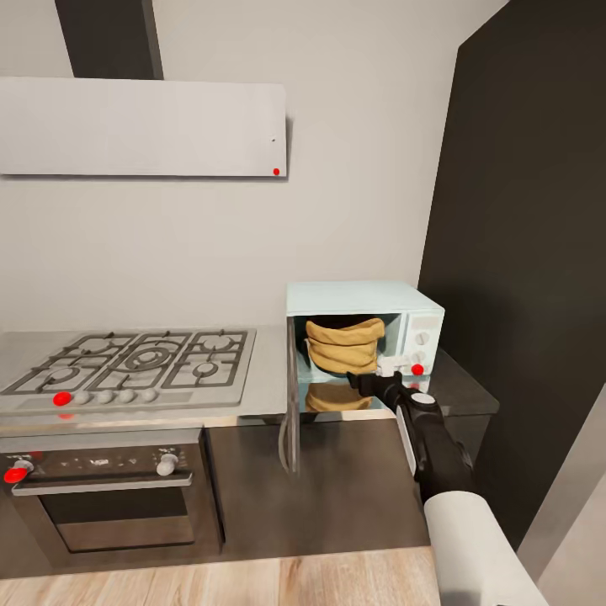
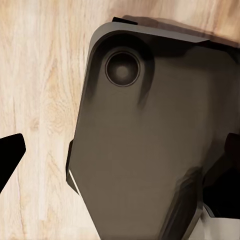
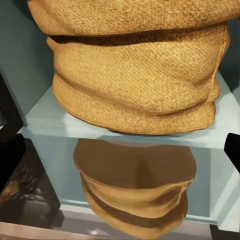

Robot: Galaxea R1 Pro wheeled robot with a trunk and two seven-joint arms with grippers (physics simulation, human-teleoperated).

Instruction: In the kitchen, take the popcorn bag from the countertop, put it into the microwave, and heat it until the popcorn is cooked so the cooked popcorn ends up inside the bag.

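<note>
1. The right end effector [image 1: 370, 383] sits at the mouth of the open microwave, just in front of the popcorn bag and not touching it; in the right wrist view its dark fingertips [image 3: 10, 160] stand at the two far edges of the picture with the bag between them and clear of both — the fingers are spread apart and grip nothing. The left end effector's state I cannot tell; its wrist view shows one dark fingertip [image 2: 9, 152] over the wood floor [image 2: 35, 75] and a dark part of the robot's body [image 2: 150, 150].
2. The dark tall cabinet [image 1: 530, 252] rises at the right, just beside the microwave.
3. The flat white hood [image 1: 143, 126] hangs on the pale wall above the steel gas hob [image 1: 135, 364]; the dark oven [image 1: 109, 492] sits under the hob.
4. The worktop [image 1: 269, 370] — grey and glossy — carries the microwave at its right end.
5. The microwave [image 1: 353, 296] is pale mint-blue; its door [image 1: 291, 404] is swung open to the left.
6. The popcorn bag [image 1: 343, 343] stands upright inside the microwave on its pale floor; a reflection of it shows below [image 3: 135, 187].
</note>
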